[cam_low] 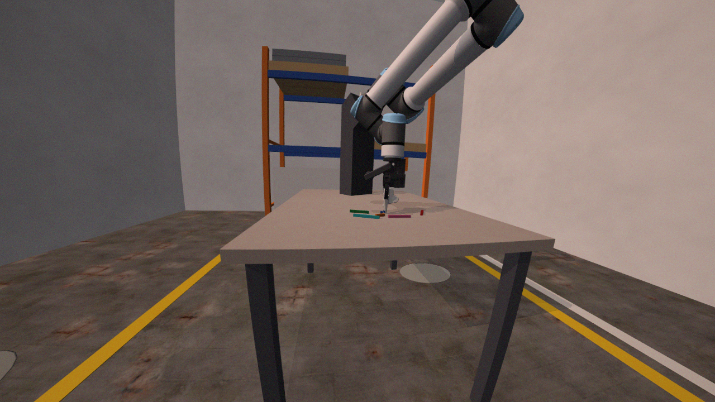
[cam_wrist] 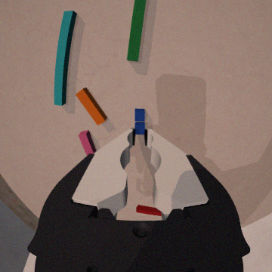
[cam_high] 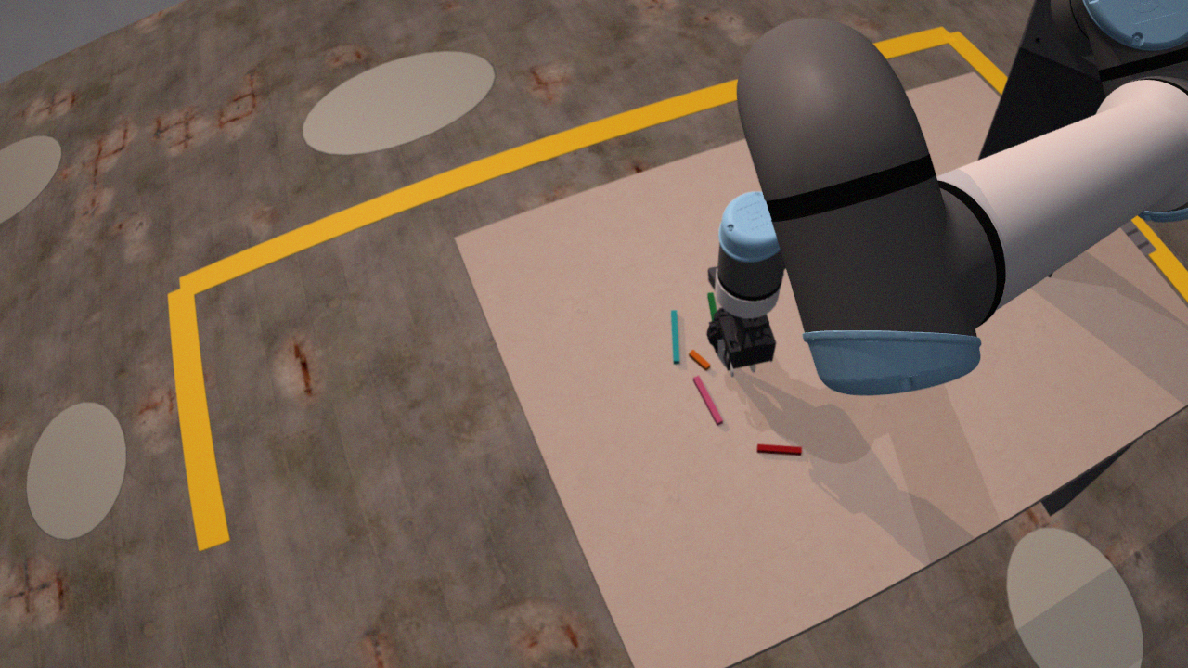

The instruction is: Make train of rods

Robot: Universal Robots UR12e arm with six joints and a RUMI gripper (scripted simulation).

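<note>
My gripper [cam_high: 732, 369] [cam_low: 385, 210] [cam_wrist: 140, 130] is shut on the small blue rod [cam_wrist: 140, 120] and holds it at the fingertips, low over the table [cam_high: 581, 498] [cam_low: 349, 239]. I cannot tell whether the rod touches the top. The turquoise rod [cam_high: 675, 336] [cam_low: 366, 216] [cam_wrist: 62, 60] lies flat to the left of the gripper. The orange rod [cam_high: 698, 359] [cam_wrist: 91, 106] lies slanted between the turquoise rod and the gripper. The green rod [cam_high: 711, 303] [cam_low: 358, 211] [cam_wrist: 136, 30] lies beyond the gripper, partly hidden by the wrist in the top view.
A pink rod [cam_high: 707, 399] [cam_low: 399, 215] [cam_wrist: 86, 141] lies slanted just in front of the gripper. A red rod [cam_high: 779, 449] [cam_low: 422, 212] [cam_wrist: 149, 210] lies apart, nearer the table's front. The arm's dark base column [cam_low: 356, 149] stands at the back of the table.
</note>
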